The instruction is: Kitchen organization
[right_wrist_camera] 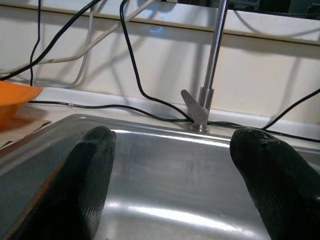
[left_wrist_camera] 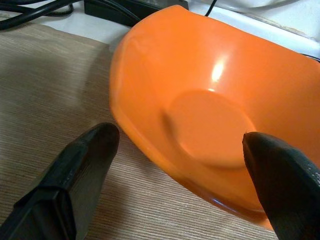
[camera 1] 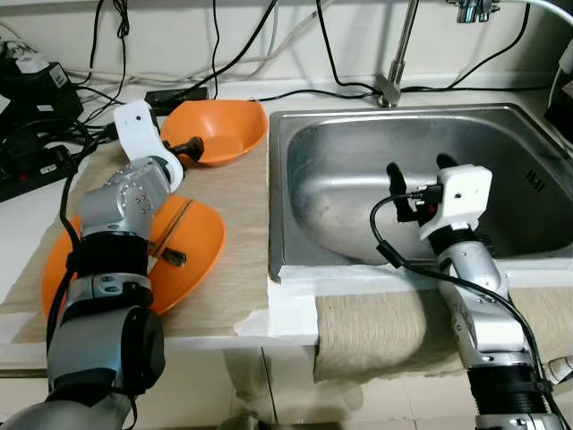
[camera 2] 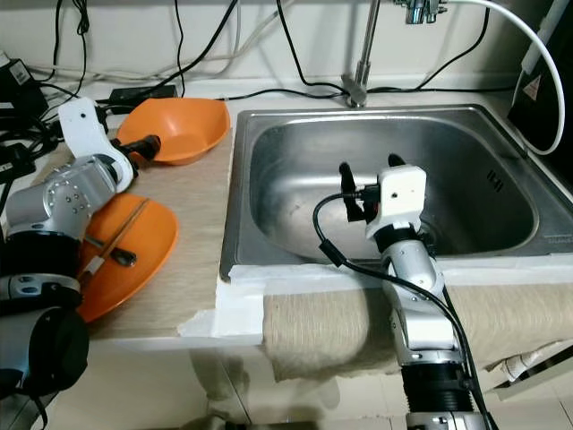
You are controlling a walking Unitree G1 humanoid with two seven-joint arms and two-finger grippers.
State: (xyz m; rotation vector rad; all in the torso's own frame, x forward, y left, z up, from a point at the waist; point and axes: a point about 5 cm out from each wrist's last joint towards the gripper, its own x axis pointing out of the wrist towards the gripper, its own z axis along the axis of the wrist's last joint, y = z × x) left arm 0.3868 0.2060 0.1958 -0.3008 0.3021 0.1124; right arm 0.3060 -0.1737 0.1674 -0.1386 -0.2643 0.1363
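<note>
Straddling orange bowl (left_wrist_camera: 210,125) rim, left end effector (left_wrist_camera: 180,185) open; right end effector (right_wrist_camera: 175,185) open over sink (camera 1: 358,152)

Pale wall (right_wrist_camera: 150,60) behind a beige counter (camera 1: 237,269), cables trailing.

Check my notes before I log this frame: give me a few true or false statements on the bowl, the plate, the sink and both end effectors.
1. The left end effector is open at the rim of the orange bowl. True.
2. The orange bowl sits inside the sink. False: it is on the counter beside the sink.
3. The right end effector holds a cup. False: it is open, holding nothing, over the sink.
4. Chopsticks lie on the orange plate. True.
</note>
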